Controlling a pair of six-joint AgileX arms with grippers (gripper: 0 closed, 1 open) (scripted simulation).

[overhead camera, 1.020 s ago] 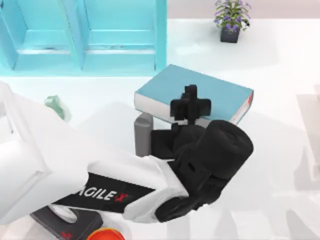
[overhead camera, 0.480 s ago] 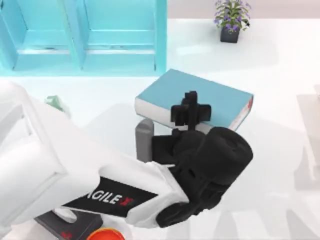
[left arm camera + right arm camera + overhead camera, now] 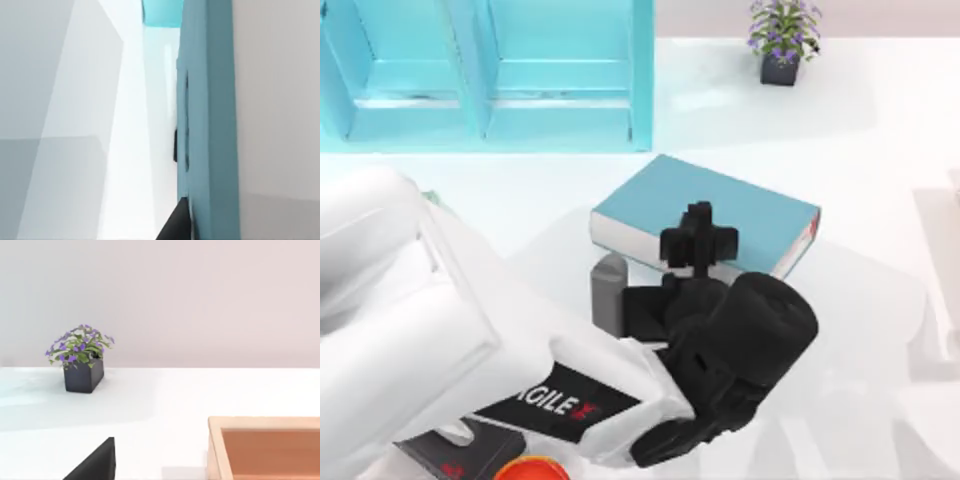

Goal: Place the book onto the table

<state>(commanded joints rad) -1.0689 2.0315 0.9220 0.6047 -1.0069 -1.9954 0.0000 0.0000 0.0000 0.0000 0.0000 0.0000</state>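
The book [image 3: 740, 205], thick with a teal cover and white page edges, lies flat in the air over the middle of the white table [image 3: 880, 130], casting a wide shadow on it. My left gripper [image 3: 698, 238] is shut on the book's near long edge, its black wrist just in front. In the left wrist view the teal cover [image 3: 210, 125] runs close along the picture, with one black finger [image 3: 175, 227] against it. My right arm is parked off to the right; a dark wedge [image 3: 95, 462] in the right wrist view is the right gripper's.
A light-blue shelf unit [image 3: 490, 70] stands at the back left. A potted purple plant [image 3: 782, 42] sits at the back right. A wooden tray [image 3: 265, 447] lies at the right. A black box [image 3: 450, 462] and an orange round thing [image 3: 530, 468] are at the front left.
The left arm has brought the book nearer to the front of the table and lower, away from the shelf unit. Its grip on the book is unchanged.
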